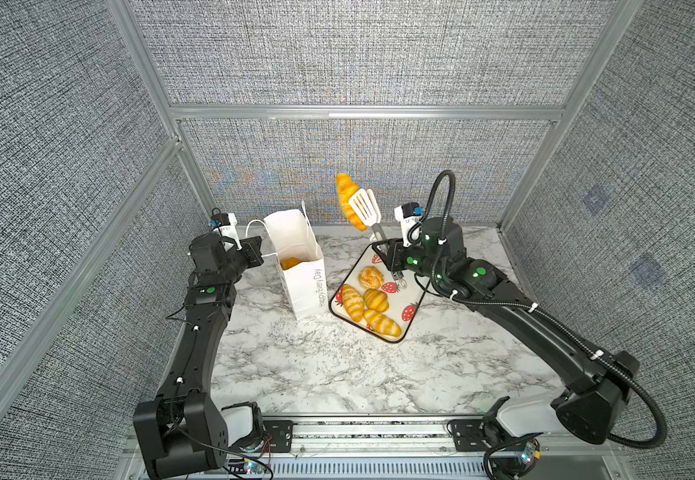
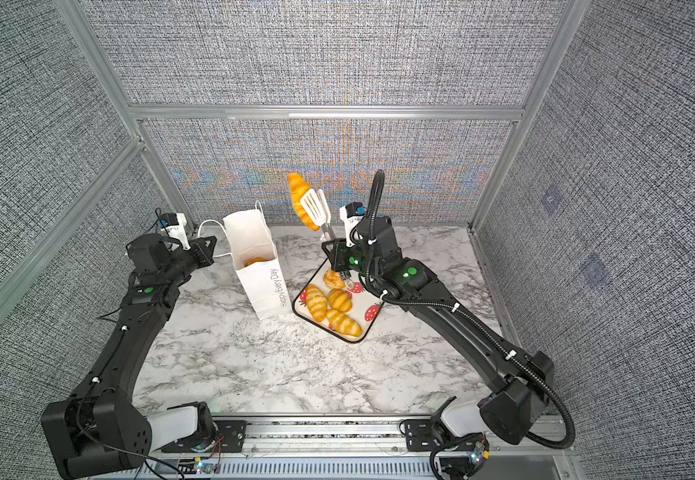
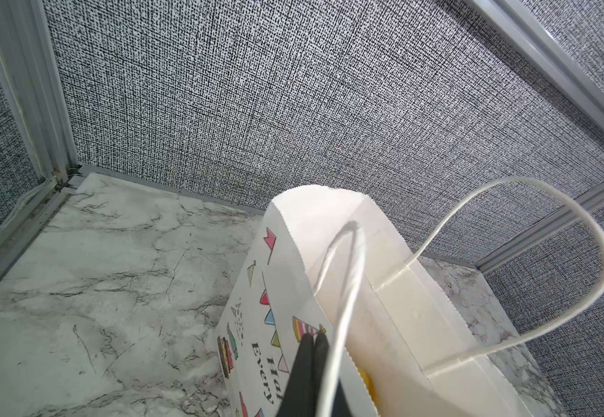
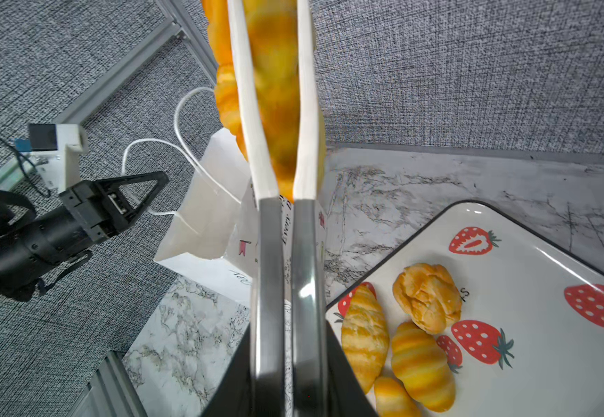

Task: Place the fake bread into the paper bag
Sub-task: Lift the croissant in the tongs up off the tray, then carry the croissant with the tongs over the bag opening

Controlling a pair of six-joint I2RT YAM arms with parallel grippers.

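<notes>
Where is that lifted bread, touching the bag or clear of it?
Apart. Both top views show grey wall between the bread, held high in the tongs, and the bag.

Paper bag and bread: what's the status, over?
Left end effector shut on cord handle of paper bag. Right end effector shut on tongs clamping a croissant, held high. Four fake breads on strawberry tray, some in bag; bag mouth unobstructed.

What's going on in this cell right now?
The right hand grips tongs that clamp a long bread roll, raised in the air near the paper bag. The left hand is shut on the bag's handle. At least one roll lies inside the bag; four more rolls sit on the tray.
</notes>
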